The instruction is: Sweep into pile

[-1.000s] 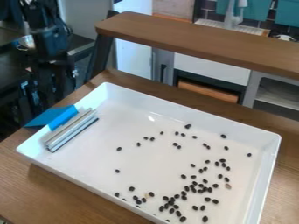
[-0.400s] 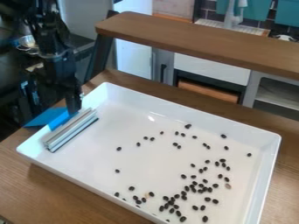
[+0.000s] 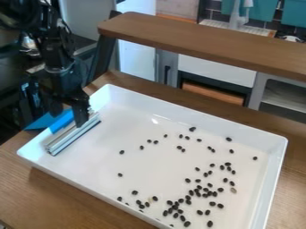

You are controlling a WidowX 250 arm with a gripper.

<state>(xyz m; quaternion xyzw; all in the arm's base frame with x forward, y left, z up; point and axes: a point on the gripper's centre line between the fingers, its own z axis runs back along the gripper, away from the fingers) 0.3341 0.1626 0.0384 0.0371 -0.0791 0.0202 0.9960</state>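
Note:
My gripper (image 3: 67, 112) is at the tray's left end, over the sweeping tool, its two fingers apart on either side of the blue handle (image 3: 61, 122). The tool's long silvery-white blade (image 3: 73, 134) leans along the left wall inside the white tray (image 3: 152, 104). Black beans (image 3: 197, 192) lie scattered on the tray floor, densest toward the front right. Looser ones spread across the middle and back, and one pale bean (image 3: 233, 190) rests at the right. The near finger hides part of the handle and blade.
The tray stands on a brown wooden table (image 3: 65, 194). A raised wooden shelf (image 3: 203, 42) runs behind it. A flat blue piece (image 3: 43, 120) sticks out past the tray's left rim. Grey and white cabinets stand farther back.
The arm has come down and toward the tray from the upper left. Its fingers, close together half a second ago, are now spread over the blue handle. Tool and beans look unmoved.

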